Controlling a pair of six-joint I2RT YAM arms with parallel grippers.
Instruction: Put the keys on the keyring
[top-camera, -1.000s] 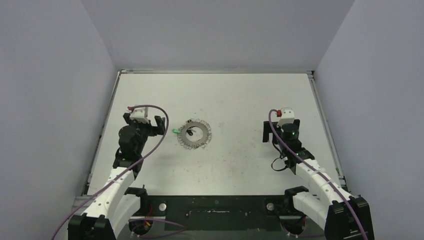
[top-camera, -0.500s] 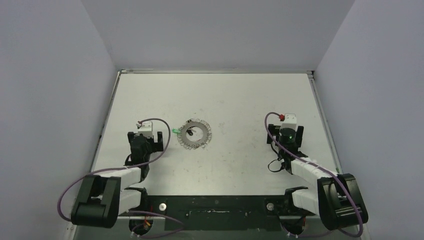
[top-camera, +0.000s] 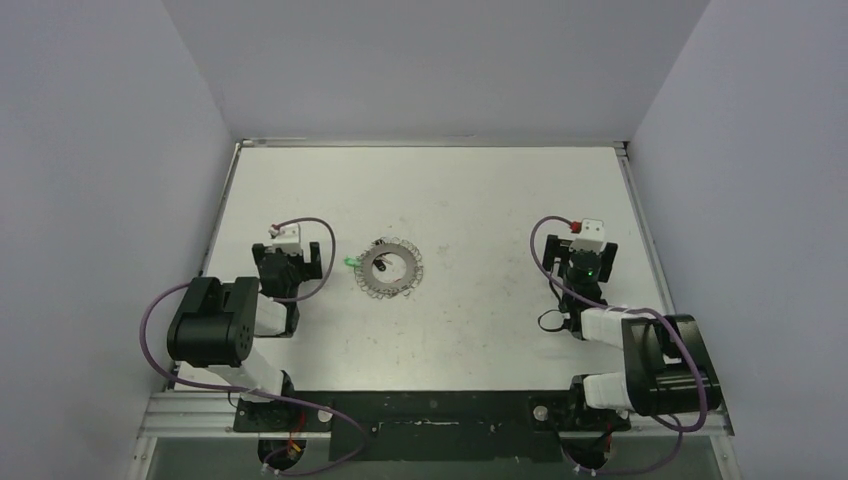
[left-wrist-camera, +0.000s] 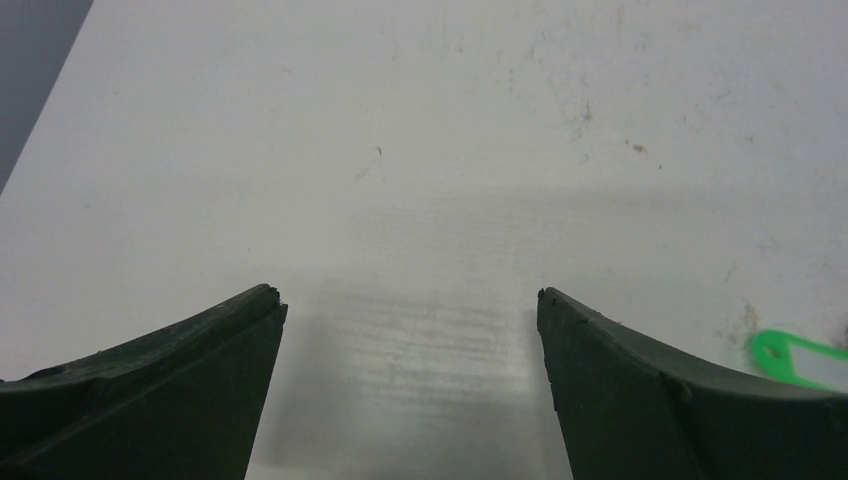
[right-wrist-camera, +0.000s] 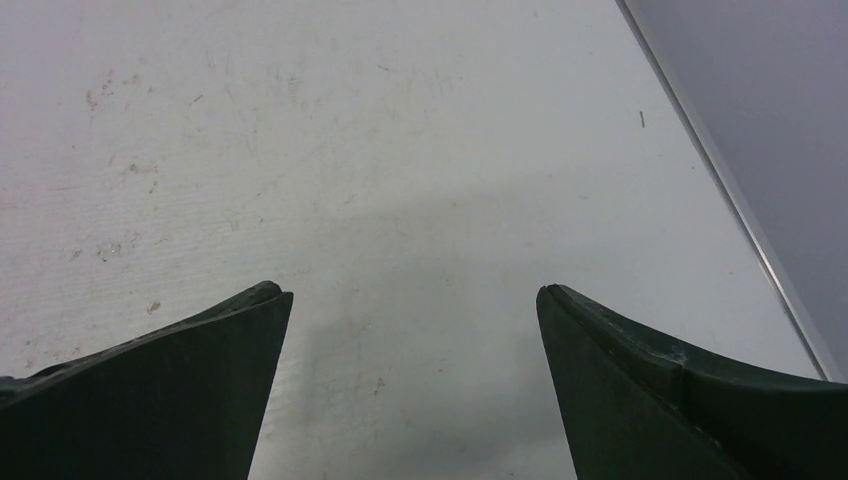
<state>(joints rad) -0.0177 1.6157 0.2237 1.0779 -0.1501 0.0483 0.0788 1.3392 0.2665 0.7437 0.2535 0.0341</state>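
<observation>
The keyring (top-camera: 390, 268) lies flat on the bench (top-camera: 470, 190), a bit left of centre. Its green tag (top-camera: 350, 263) sticks out to the left, toward the left pincer (top-camera: 289, 262). The keys (top-camera: 382, 264) are a dark speck on the ring by its hole (too small to tell which way the blades point). Both pincers gape wide and hold nothing, and the right pincer (top-camera: 580, 258) sits well apart on the right.

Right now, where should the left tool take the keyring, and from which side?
Probably the rim by the green tag, from above: the keyring lies flat, so pinch across the band. The open left tool is nearest.
</observation>
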